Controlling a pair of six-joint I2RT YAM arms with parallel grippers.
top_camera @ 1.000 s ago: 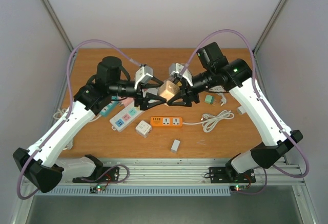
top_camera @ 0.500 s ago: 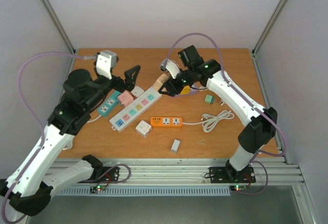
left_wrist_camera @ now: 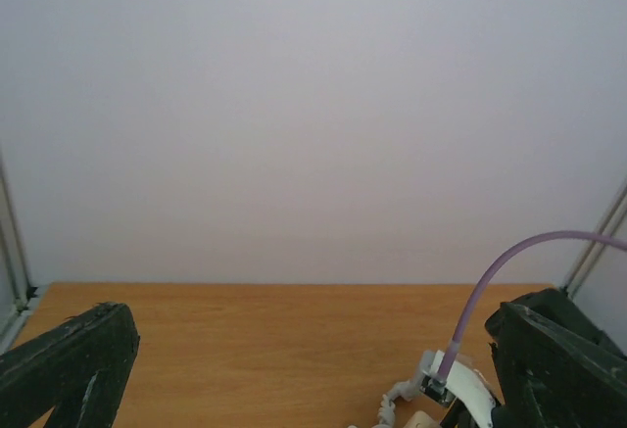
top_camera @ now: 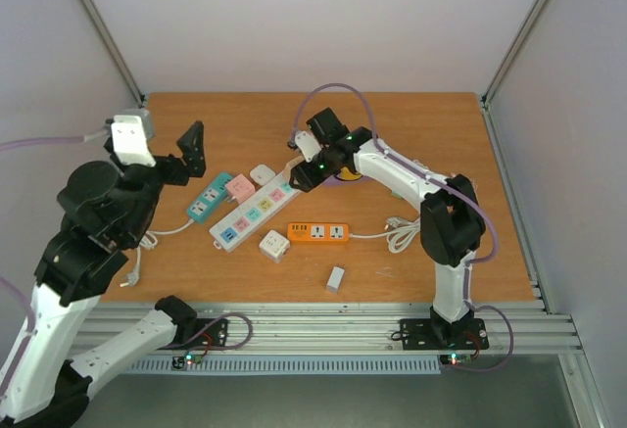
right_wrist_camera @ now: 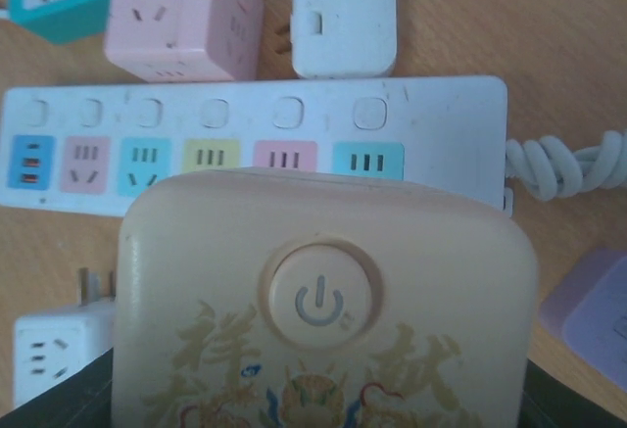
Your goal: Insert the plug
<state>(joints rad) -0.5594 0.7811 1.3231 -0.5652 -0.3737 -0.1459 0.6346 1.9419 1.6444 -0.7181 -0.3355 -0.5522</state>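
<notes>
Over the white power strip (right_wrist_camera: 441, 124), near its cord end, we hold the beige plug (right_wrist_camera: 323, 291) clamped in our right gripper (top_camera: 306, 170). A pink adapter (right_wrist_camera: 181, 17) lies just beyond the strip. Our left gripper (left_wrist_camera: 313, 325) hangs raised at the left, jaws wide apart.

Plug (right_wrist_camera: 323, 301): beige rounded-square block with a round power button centred on its face and coloured characters printed below it. It sits over the cord end of the power strip (right_wrist_camera: 441, 124); contact cannot be told. Power strip: white, lying flat on the table, six colour-faced sockets in one row, a button above each.
</notes>
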